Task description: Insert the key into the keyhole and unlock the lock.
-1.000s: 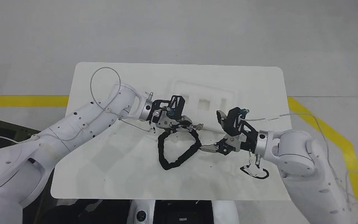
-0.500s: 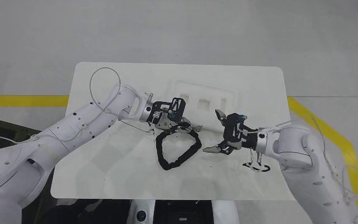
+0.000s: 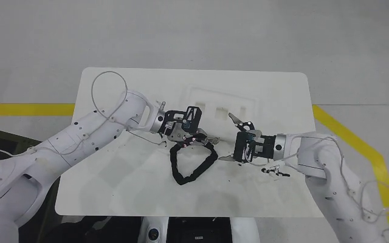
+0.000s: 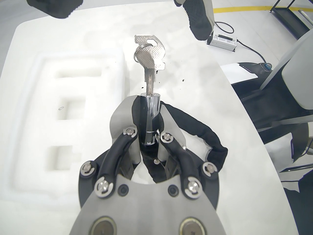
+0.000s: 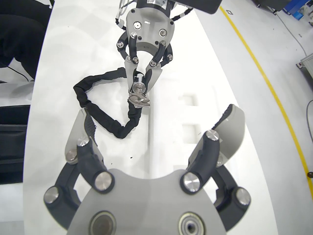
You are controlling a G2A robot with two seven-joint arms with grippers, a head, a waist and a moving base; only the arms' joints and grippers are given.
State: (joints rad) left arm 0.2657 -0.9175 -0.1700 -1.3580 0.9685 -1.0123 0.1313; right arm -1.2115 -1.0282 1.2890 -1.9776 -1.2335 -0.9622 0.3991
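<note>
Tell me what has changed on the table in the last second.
The right hand, open, rolled at the wrist and shifted a little toward the key. Nothing was grasped or released. The left hand keeps holding the lock, key inserted; the chain lies as before.

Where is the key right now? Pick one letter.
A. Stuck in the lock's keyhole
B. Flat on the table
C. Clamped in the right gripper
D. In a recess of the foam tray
A: the key stands with its blade in the end of the lock, which the left gripper is shut on; the right gripper is open and apart from it.
</note>
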